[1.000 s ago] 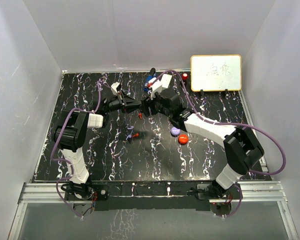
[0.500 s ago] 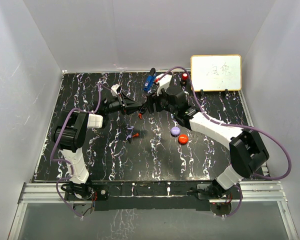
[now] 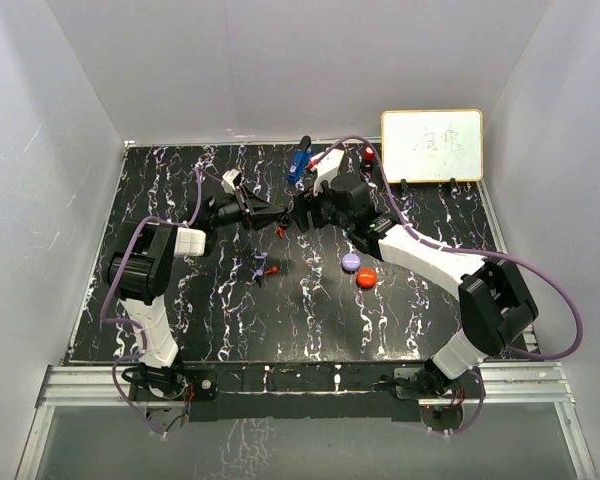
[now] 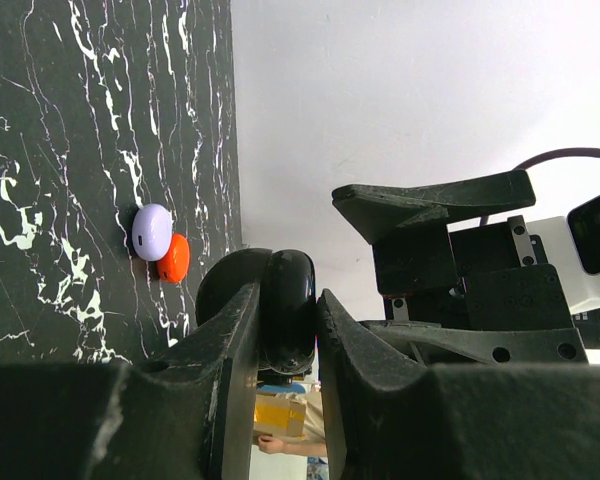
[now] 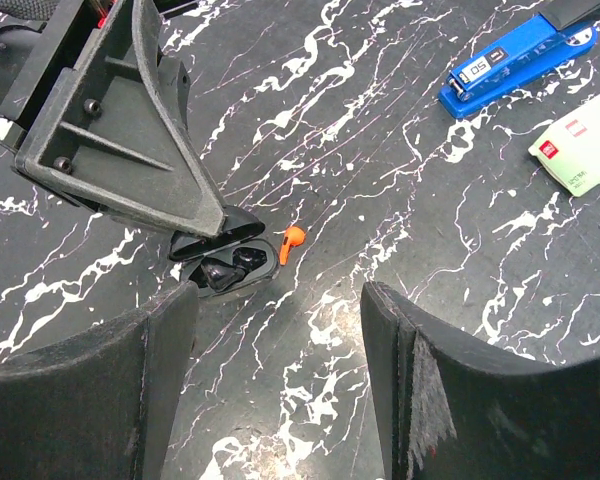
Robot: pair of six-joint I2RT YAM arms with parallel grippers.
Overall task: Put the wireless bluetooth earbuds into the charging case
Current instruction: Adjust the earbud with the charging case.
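In the left wrist view, the left gripper (image 4: 286, 312) was clamped narrowly across a glossy black plastic charging case (image 4: 288, 268), held clear of the black white-veined marble-look table (image 4: 60, 150). Beyond the case, on the table, lay a lilac round puck (image 4: 152, 230) touching an orange-red round puck (image 4: 174, 257).

In the right wrist view, the right gripper (image 5: 280, 300) stood wide and empty, hanging above the table just near-side of the case. The case's lid was up; its wells looked dark, and I could not tell whether anything sat in them. A tiny orange-red stemmed plastic earbud (image 5: 291, 240) lay on the table just beside the case, on its open side. A blue oblong gadget (image 5: 515, 60) lay well apart from the case.

In the top view, a tiny purple earbud (image 3: 257, 271) and a tiny red earbud (image 3: 272, 268) lay together, nearer the arm bases than the case.

The earbud beside the case probably handles as light, hard and smooth, so it could squirt out of a pinch. Gripping across its bulb, leaving the stem free to enter the well, seems best.
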